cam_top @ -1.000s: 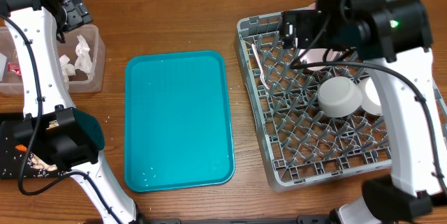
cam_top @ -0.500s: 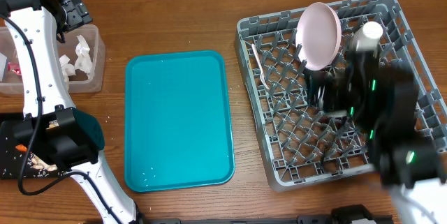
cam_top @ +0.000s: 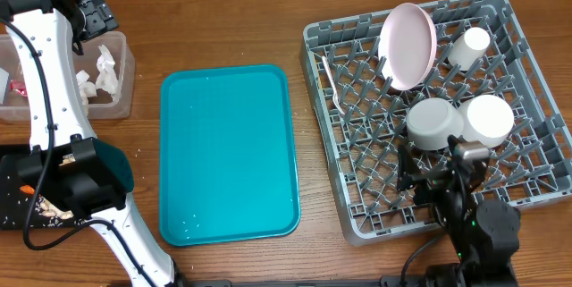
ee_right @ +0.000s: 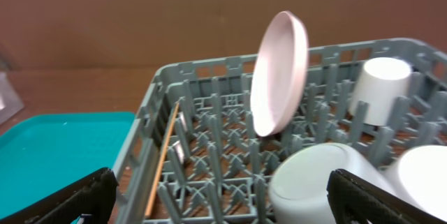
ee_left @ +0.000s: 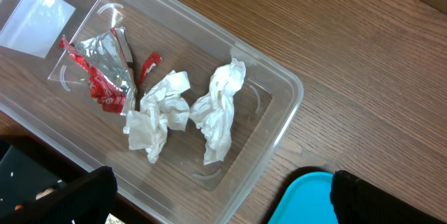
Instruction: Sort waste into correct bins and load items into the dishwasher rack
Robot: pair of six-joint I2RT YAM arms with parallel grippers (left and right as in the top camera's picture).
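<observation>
The grey grid rack (cam_top: 371,175) with its rows of pegs holds five things: one round pinkish plate (cam_top: 408,46) standing on edge, one little white cup (cam_top: 469,46), two white bowls (cam_top: 433,123) (cam_top: 489,119) upside down and side by side, and one thin white fork (cam_top: 331,81) lying along the left side. The clear tub (ee_left: 279,105) with rounded corners has a few bits in it: two crumpled paper napkins (ee_left: 159,116) (ee_left: 220,109), one crinkly silver-and-red wrapper (ee_left: 105,70) and one flat whitish square. The flat black tray (cam_top: 9,189) is mostly hidden by the arm, with the orange carrot (cam_top: 26,189) peeking out. The smooth teal tray (cam_top: 228,153) sits between the tub and the rack. The left gripper (ee_left: 220,182) hangs over the tub with its jaws spread wide. The right gripper (ee_right: 220,182) is over the rack, just in front of the two bowls, also wide.
</observation>
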